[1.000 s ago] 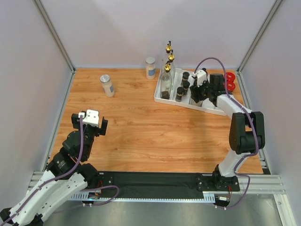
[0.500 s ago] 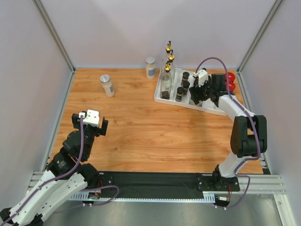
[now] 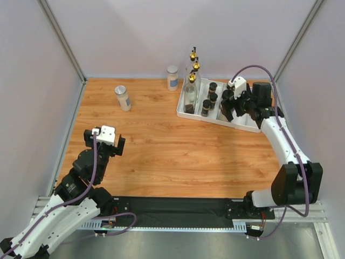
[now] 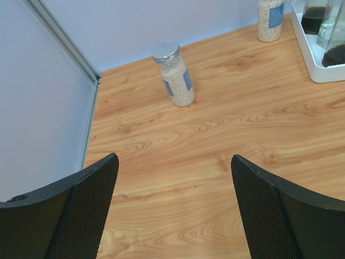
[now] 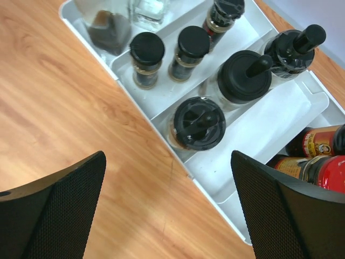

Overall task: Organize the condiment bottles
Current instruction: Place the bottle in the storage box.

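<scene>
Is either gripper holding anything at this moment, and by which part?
Nothing is held. The left gripper stands open over the wooden table; the right gripper stands open above the white divided tray, nothing between its fingers.

You have three gold-spouted glass bottles [image 3: 190, 96], two silver-lidded jars [image 4: 175, 75], three small black-capped spice jars [image 5: 147, 58], three larger black-topped bottles [image 5: 199, 123], two dark sauce jars [image 5: 315, 143].
</scene>
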Action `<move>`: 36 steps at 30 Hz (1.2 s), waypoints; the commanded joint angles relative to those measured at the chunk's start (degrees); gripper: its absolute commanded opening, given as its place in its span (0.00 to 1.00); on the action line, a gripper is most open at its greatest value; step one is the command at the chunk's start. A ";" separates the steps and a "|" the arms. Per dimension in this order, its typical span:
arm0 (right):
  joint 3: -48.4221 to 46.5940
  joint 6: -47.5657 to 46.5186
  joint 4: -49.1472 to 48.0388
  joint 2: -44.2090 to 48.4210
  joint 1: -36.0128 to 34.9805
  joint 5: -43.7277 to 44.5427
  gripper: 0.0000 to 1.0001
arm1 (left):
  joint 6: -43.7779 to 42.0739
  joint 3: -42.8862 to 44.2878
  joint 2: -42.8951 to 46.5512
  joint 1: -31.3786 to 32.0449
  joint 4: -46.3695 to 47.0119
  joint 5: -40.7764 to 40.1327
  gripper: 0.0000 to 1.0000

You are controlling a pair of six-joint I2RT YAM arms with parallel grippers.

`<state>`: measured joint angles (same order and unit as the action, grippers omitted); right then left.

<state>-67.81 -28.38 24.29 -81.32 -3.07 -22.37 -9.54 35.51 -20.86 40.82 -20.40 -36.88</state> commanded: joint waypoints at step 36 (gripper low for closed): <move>8.93 7.20 4.62 19.18 1.05 -15.77 1.00 | 16.28 5.54 -20.88 -10.28 9.24 12.61 1.00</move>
<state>-57.98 -19.86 28.71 -63.64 -2.17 -37.30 0.19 38.87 -40.12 35.11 -15.09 -29.04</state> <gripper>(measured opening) 0.998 0.993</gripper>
